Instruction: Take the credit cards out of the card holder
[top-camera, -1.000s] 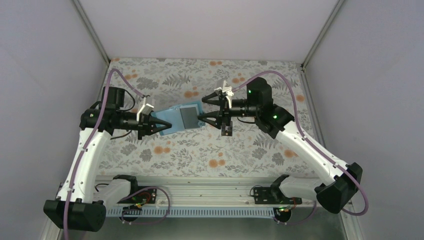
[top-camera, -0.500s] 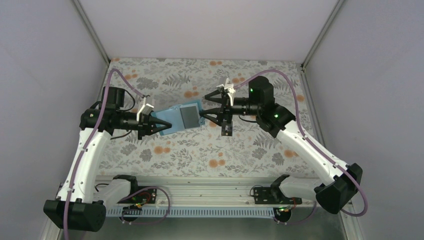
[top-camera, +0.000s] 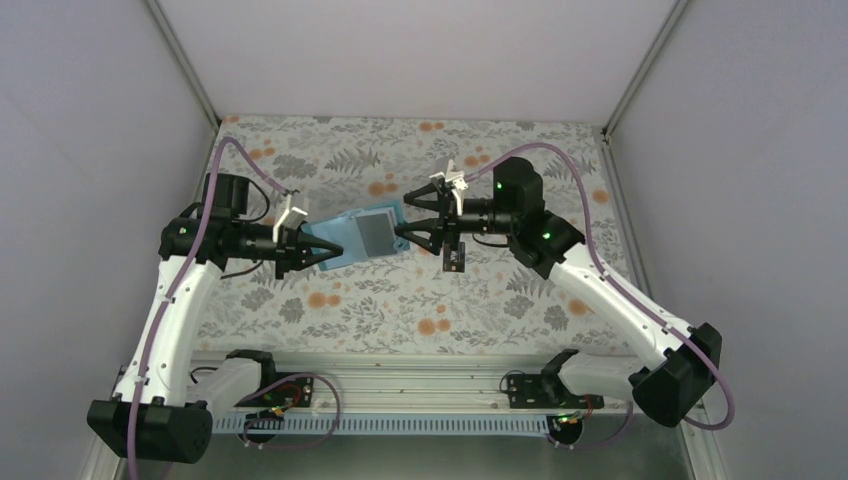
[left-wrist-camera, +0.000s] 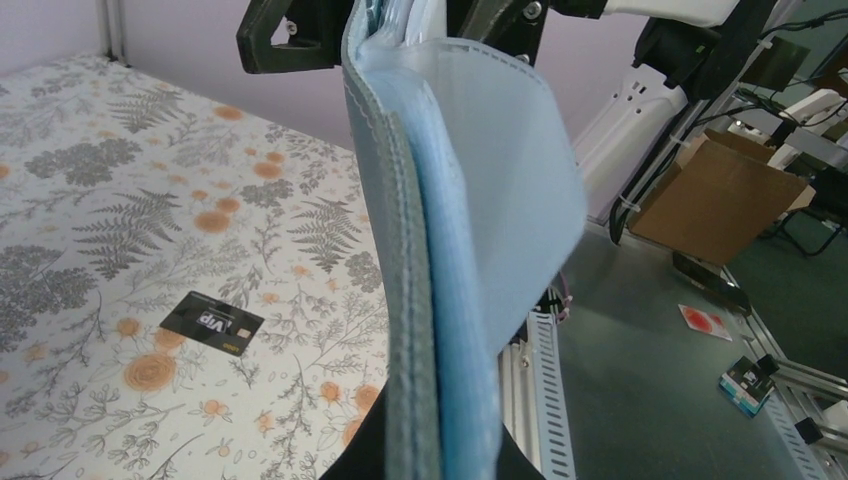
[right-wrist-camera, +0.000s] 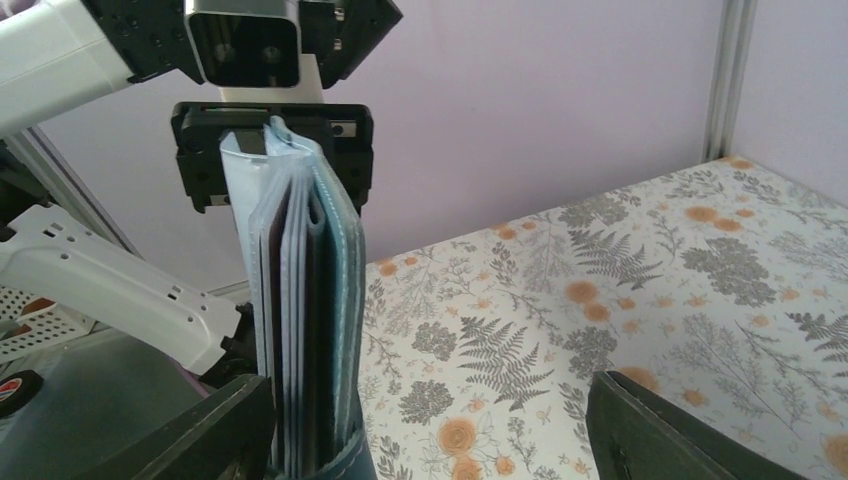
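Straight ahead of the right gripper (top-camera: 404, 220), at the mouth of its wide-open, empty jaws: the free end of the card holder (top-camera: 358, 237). Held in the air above the flowered cloth (top-camera: 400, 300), long axis running from one gripper across to the other. Opposite end pinched in the left gripper (top-camera: 298, 247), jaws closed hard on it.

In the right wrist view, seen edge-on, standing close against the left-hand finger (right-wrist-camera: 225, 430) and well apart from the right-hand one.

Soft teal outer skin with stitched edges; paler blue fabric pockets inside, fanned slightly open. Thin dark and pale edges of credit cards (right-wrist-camera: 300, 300) tucked between the pocket layers; number impossible to tell.

Below the level of both jaws, flat on the cloth: one black card (left-wrist-camera: 212, 322), stiff and smooth, with pale lettering.

Right arm plainly the nearer one for pulling. Likely next: a shift sideways to centre on a card edge, a pinch, then a draw away from the left jaws along the holder's length.
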